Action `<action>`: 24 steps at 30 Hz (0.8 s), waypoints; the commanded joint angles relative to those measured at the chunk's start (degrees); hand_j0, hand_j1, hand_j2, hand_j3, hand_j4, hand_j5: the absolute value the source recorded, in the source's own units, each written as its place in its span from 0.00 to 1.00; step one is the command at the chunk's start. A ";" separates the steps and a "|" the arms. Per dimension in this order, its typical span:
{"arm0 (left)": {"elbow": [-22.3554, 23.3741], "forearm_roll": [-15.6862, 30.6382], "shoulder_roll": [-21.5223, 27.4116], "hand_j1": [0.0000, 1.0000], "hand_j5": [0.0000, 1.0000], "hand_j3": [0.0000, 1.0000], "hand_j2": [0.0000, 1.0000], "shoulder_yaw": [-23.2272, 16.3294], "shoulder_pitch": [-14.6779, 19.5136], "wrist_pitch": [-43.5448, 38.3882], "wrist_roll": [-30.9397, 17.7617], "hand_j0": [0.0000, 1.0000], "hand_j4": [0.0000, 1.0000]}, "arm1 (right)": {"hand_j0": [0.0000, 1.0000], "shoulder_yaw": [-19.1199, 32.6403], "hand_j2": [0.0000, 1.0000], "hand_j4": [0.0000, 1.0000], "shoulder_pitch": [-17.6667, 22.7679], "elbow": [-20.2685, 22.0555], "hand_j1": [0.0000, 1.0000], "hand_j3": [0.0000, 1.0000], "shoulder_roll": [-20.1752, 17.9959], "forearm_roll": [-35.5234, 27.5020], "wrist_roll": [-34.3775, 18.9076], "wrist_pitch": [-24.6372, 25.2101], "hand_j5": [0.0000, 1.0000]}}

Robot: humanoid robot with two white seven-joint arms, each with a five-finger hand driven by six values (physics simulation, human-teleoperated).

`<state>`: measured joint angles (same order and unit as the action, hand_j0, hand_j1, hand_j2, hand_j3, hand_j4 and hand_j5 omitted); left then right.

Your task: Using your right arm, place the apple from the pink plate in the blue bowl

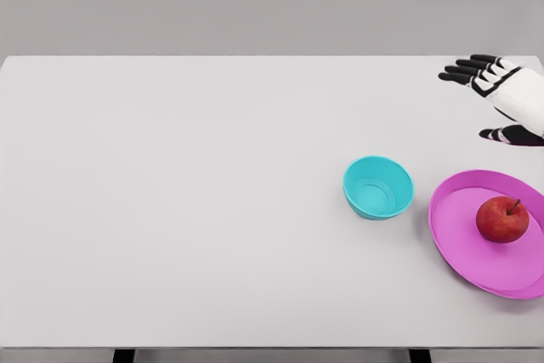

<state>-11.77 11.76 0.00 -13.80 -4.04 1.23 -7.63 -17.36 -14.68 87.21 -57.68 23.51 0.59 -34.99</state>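
The apple (pixel 502 219) sits upright on the pink plate (pixel 455 235), stem tilted up and rightward; being round, no long axis is offered. The right hand (pixel 503 95), fingers (pixel 463 70) spread and empty, hangs well beyond. A glancing grasp could roll the apple off, or the nearby blue bowl (pixel 378 187) be nudged.

Beside the smooth matt pink plate (pixel 459 248), the blue bowl (pixel 378 187) looks like plastic; on the plate, the apple (pixel 501 219) has faintly glossy skin.
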 commanded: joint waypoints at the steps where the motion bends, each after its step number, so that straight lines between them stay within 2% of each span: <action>1: -0.01 0.02 0.00 1.00 1.00 1.00 1.00 0.00 -0.09 0.00 -0.02 1.00 1.00 | 1.00 0.13 1.00 1.00 0.00 0.15 1.00 1.00 -0.24 -0.39 0.03 -0.01 1.00; 3: -0.01 0.02 0.00 1.00 1.00 1.00 1.00 0.00 -0.09 0.00 -0.02 1.00 1.00 | 1.00 0.75 1.00 1.00 0.18 0.68 1.00 1.00 -0.85 -0.57 0.47 -0.01 1.00; 6: -0.01 0.02 0.00 1.00 1.00 1.00 1.00 0.00 -0.09 0.00 0.07 1.00 1.00 | 1.00 0.84 1.00 1.00 2.46 2.00 1.00 1.00 -8.41 -0.48 -0.06 -0.01 1.00; 7: -0.01 0.02 0.00 1.00 1.00 1.00 1.00 0.00 -0.09 0.00 0.07 1.00 1.00 | 1.00 1.36 1.00 1.00 2.55 1.91 1.00 1.00 -10.17 -0.48 -3.82 -0.01 1.00; 9: -0.01 0.02 0.00 1.00 1.00 1.00 1.00 0.00 -0.09 0.00 0.07 1.00 1.00 | 1.00 6.72 1.00 1.00 2.90 1.73 1.00 1.00 -10.43 -1.97 -17.10 -0.01 1.00; 10: -0.01 0.02 0.00 1.00 1.00 1.00 1.00 0.00 -0.09 0.00 -0.02 1.00 1.00 | 1.00 7.34 1.00 1.00 2.90 1.91 1.00 1.00 -10.43 -4.95 -26.13 -0.01 1.00; 12: -0.01 0.02 0.00 1.00 1.00 1.00 1.00 0.00 -0.09 0.00 -0.02 1.00 1.00 | 1.00 7.34 1.00 1.00 2.90 2.17 1.00 1.00 -10.52 -7.60 -34.07 -0.01 1.00; 13: -0.01 0.02 0.00 1.00 1.00 1.00 1.00 0.00 -0.09 0.00 -0.02 1.00 1.00 | 1.00 7.34 1.00 1.00 3.25 2.44 1.00 1.00 -10.52 -7.69 -35.59 -0.01 1.00; 19: -0.01 0.02 0.00 1.00 1.00 1.00 1.00 0.00 -0.09 0.00 -0.02 1.00 1.00 | 1.00 7.34 1.00 1.00 6.50 6.04 1.00 1.00 -11.75 -7.78 -35.59 -0.01 1.00; 24: -0.01 0.02 0.00 1.00 1.00 1.00 1.00 0.00 -0.09 0.00 -0.02 1.00 1.00 | 1.00 7.26 1.00 1.00 9.14 6.30 1.00 1.00 -11.66 -7.69 -35.59 -0.01 1.00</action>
<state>-11.77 11.75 0.00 -13.80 -4.13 1.23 -7.61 -10.07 -4.93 93.17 -69.18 16.15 -34.82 -35.16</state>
